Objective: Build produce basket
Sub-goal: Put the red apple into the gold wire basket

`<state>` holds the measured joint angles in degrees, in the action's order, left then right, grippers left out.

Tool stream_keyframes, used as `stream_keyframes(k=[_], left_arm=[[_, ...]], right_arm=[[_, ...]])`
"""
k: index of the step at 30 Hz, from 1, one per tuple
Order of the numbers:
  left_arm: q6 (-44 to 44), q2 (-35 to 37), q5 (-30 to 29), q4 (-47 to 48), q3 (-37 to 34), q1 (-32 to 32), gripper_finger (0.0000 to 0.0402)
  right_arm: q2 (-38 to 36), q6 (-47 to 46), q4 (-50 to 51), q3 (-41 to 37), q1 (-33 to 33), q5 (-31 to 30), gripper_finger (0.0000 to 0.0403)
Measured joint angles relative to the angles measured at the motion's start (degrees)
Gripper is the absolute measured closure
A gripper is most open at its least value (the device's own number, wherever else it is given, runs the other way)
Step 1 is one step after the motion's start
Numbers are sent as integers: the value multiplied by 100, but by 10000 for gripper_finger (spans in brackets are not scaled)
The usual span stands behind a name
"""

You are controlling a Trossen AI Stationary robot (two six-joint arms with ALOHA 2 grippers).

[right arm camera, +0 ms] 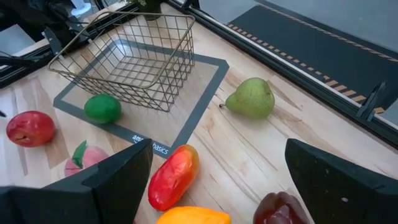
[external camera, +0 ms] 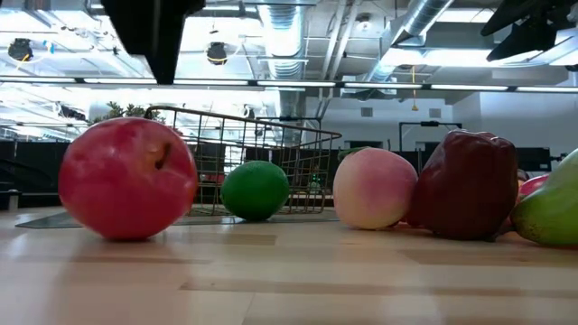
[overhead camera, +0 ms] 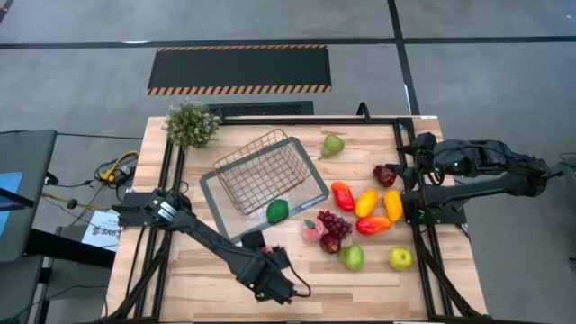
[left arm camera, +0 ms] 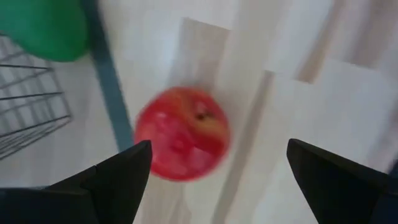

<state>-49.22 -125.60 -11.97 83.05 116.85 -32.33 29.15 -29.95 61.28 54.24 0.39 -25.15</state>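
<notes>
My left gripper point(left arm camera: 219, 147) is open above a red apple point(left arm camera: 181, 133), which rests on the wood just off the grey tray's near edge point(left arm camera: 111, 93); in the low view the apple point(external camera: 126, 190) sits below the gripper point(external camera: 153, 36). The empty wire basket point(overhead camera: 265, 171) stands on the tray. A green lime point(overhead camera: 277, 211) lies on the tray beside the basket's near wall. A peach point(overhead camera: 312, 230), grapes point(overhead camera: 333, 222), a green pear point(overhead camera: 333, 145) and other pieces lie to the right. My right gripper point(right arm camera: 217, 147) waits open at the table's right edge point(overhead camera: 409, 171).
A bushy potted plant point(overhead camera: 191, 124) stands at the far left corner. Red, orange and yellow pieces point(overhead camera: 367, 207), a dark red pepper point(overhead camera: 385, 175) and three green fruits point(overhead camera: 352, 257) crowd the right half. Black frame rails point(overhead camera: 171, 180) run along both sides.
</notes>
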Motion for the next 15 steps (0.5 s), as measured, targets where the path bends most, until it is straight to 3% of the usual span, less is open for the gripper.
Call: stream_keyframes(k=[4,8,15], left_arm=[[-193,49,-272,-3,-195,2,42],[-236,254,-147,-157,-401,2,42],[-1813,745,11,-1027,-1383,31,42]], right_arm=[[-2,0,-2,-2,0,-4,17],[-2,0,-2,0,0,-18,17],[0,0,-2,0,0,-24,17]])
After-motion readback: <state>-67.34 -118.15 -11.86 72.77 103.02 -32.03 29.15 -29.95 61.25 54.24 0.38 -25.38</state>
